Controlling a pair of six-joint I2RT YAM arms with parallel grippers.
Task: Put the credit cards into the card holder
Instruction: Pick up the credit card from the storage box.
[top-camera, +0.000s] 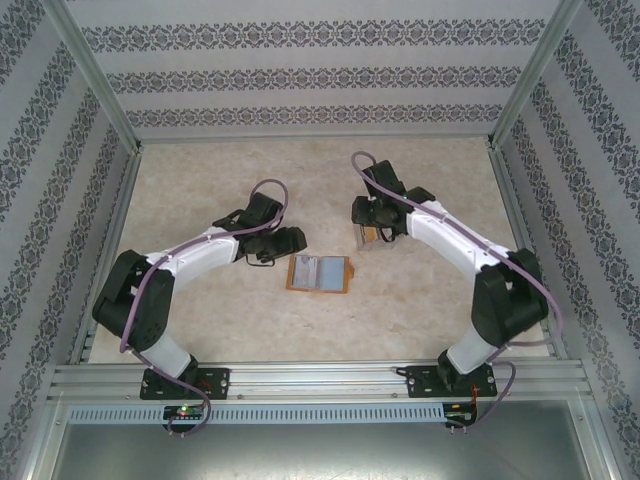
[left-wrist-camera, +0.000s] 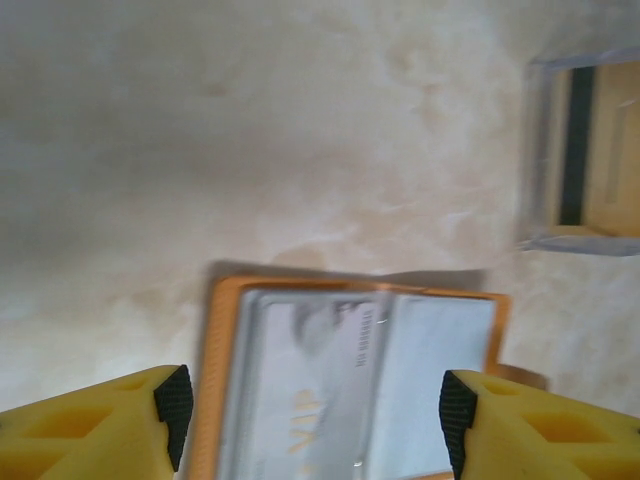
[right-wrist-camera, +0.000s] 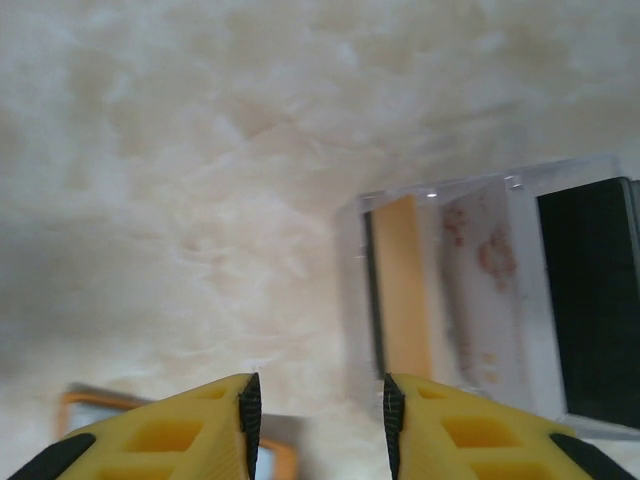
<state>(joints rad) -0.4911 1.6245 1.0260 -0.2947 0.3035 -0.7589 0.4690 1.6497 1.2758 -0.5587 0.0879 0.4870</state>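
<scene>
The card holder (top-camera: 318, 272) lies open on the table, orange-tan with grey inner pockets. In the left wrist view a silver card (left-wrist-camera: 300, 380) with gold "VIP" lettering sits in the holder's (left-wrist-camera: 225, 300) left pocket. My left gripper (left-wrist-camera: 315, 420) hangs open above it, fingers wide apart and nothing between them; from above the left gripper (top-camera: 297, 240) is just left of the holder. My right gripper (right-wrist-camera: 321, 425) is open and empty, hovering by the clear box (right-wrist-camera: 490, 200). Inside the box stand an orange-yellow card (right-wrist-camera: 405, 290), a white card with red marks (right-wrist-camera: 480, 280) and a black card (right-wrist-camera: 590, 300).
The clear plastic box (top-camera: 372, 238) stands right of and behind the holder, under the right gripper (top-camera: 370, 236). It also appears at the upper right of the left wrist view as the clear box (left-wrist-camera: 585, 160). Patterned walls enclose the marbled table (top-camera: 300, 180).
</scene>
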